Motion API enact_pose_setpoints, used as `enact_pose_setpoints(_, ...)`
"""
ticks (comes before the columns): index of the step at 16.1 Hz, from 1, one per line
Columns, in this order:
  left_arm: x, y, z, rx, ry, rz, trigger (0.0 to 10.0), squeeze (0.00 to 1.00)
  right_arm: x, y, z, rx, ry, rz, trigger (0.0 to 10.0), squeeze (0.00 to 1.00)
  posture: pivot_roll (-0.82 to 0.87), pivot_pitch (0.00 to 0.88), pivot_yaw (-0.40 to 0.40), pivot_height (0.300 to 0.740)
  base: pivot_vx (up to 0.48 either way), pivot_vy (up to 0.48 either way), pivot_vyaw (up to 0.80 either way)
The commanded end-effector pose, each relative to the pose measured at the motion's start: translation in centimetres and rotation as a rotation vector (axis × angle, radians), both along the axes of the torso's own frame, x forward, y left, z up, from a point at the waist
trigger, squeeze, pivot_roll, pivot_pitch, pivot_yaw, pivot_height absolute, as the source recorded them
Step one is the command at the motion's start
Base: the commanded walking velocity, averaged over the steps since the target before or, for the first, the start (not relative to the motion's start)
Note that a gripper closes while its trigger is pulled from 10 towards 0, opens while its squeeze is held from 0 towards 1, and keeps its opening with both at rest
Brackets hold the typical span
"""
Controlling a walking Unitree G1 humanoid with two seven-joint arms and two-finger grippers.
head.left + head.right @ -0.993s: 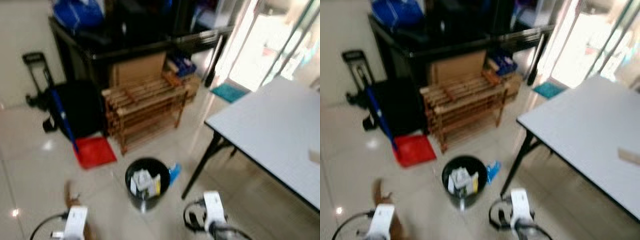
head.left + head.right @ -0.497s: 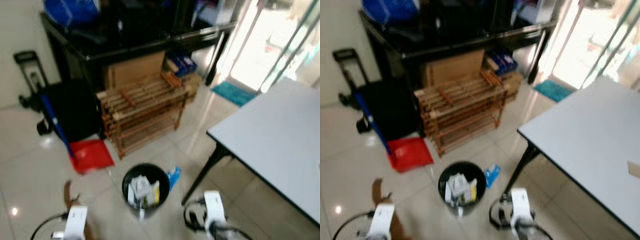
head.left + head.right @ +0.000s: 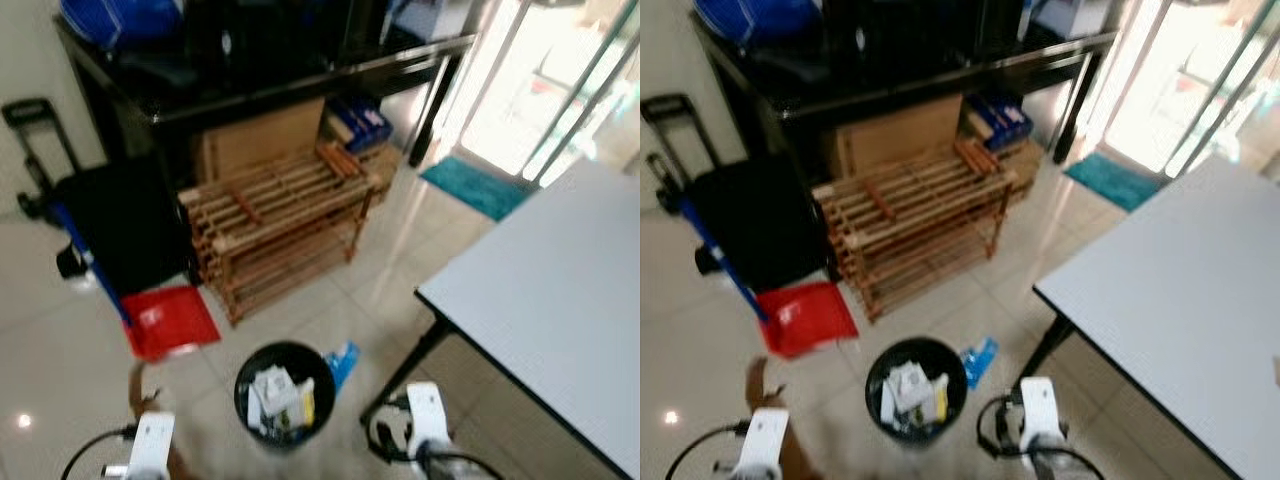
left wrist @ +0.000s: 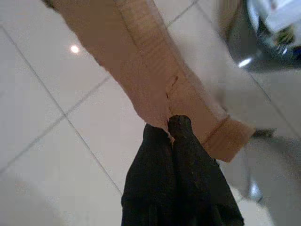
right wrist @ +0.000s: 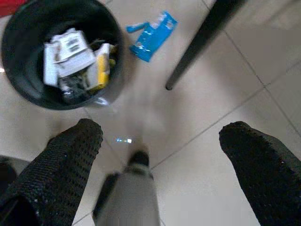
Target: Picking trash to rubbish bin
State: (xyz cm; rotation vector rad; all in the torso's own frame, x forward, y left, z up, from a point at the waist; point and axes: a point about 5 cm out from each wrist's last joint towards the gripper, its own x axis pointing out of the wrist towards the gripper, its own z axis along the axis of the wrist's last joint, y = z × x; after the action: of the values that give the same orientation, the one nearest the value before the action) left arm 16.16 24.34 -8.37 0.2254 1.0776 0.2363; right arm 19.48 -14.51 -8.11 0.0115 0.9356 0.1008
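A: Where is the bin?

B: The black rubbish bin (image 3: pixel 285 392) stands on the pale tiled floor (image 3: pixel 60 380), just ahead of the robot, between its two arms. It holds white paper and a yellow piece. A blue wrapper (image 5: pixel 153 36) lies on the tiles just beside the bin, between it and the black leg (image 5: pixel 202 42) of the grey table (image 3: pixel 560 300).

A: What is the left gripper doing?

B: The left gripper (image 4: pixel 176 125) has its black fingers pressed together on the torn edge of a strip of brown cardboard (image 4: pixel 141 70). The strip hangs over the tiles, near the bin's rim but apart from it.

A: And the right one?

B: The right gripper (image 5: pixel 160 136) hangs low with its fingers (image 5: pixel 70 150) spread wide and nothing between them. It is above the floor, near the bin and the wrapper.

A: Anything else around?

B: A wooden slatted rack (image 3: pixel 275 225) stands beyond the bin under a black table (image 3: pixel 250 75), with a red dustpan (image 3: pixel 168 322) to the robot's left of it, and a teal mat (image 3: pixel 478 187) lies by the bright doorway
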Motion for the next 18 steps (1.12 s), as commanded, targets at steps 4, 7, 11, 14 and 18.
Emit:
enact_pose_setpoints(4,0.0,-1.4,-0.3,-0.029,0.002,-0.014,10.0,0.00,-0.3,-1.5,-0.1,-0.032,0.009,-0.027,10.0,0.00,0.02,0.088,-0.088,0.740,0.363,0.000,0.00)
enact_pose_setpoints(7,0.0,-1.4,-0.4,-0.029,0.003,-0.016,10.0,0.00,-0.4,-1.5,-0.2,-0.031,0.011,-0.026,10.0,0.00,0.02,0.093,-0.088,0.740,0.358,0.000,0.00)
enact_pose_setpoints(11,0.0,-1.4,-0.3,-0.040,-0.014,-0.015,10.0,0.00,-0.6,-1.6,-0.3,-0.032,0.017,-0.017,10.0,0.00,0.02,0.102,-0.090,0.740,0.000,0.000,0.00)
enact_pose_setpoints(14,1.8,-1.6,0.5,-0.045,-0.085,-0.041,10.0,0.00,0.5,-1.5,0.4,-0.029,-0.015,0.027,10.0,0.00,0.00,0.119,-0.094,0.740,0.000,0.000,0.00)
enact_pose_setpoints(18,5.8,-2.4,2.5,-0.050,-0.207,-0.112,10.0,0.00,3.1,-1.2,1.9,0.018,-0.091,0.110,10.0,0.00,-0.03,0.160,-0.105,0.740,0.000,0.000,0.00)
